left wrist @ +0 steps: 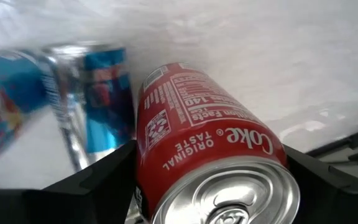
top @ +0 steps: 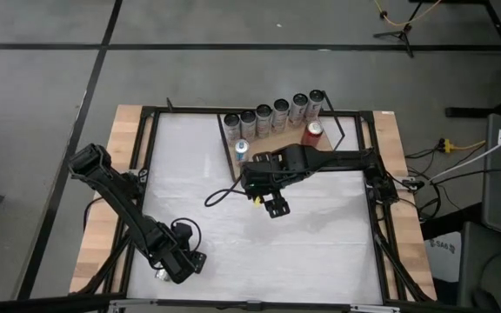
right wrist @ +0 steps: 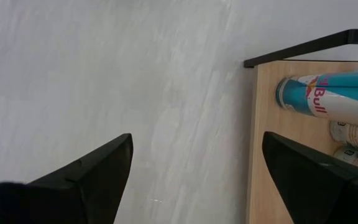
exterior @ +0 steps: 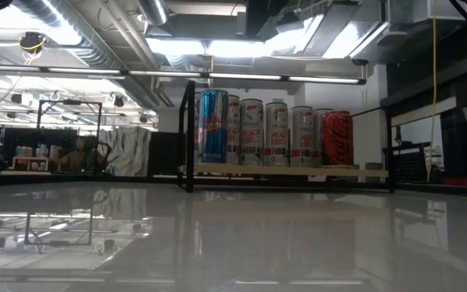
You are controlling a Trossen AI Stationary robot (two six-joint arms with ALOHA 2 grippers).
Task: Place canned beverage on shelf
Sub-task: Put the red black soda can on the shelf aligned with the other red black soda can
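While the right end effector [right wrist: 191, 180] gapes, cylindrical metal cans [exterior: 276, 134] line the flat wooden shelf [exterior: 290, 170].

— Where's your right arm?

— It reaches in from the table's right edge toward the middle, bent at the wrist. My right gripper [top: 276, 207] points down there, fingers [right wrist: 86, 180] spread wide with nothing between them.

— And the left?

— Folded along the left edge, with my left gripper [top: 179, 263] near the front edge. It's probably clamped; I can't see its tips.
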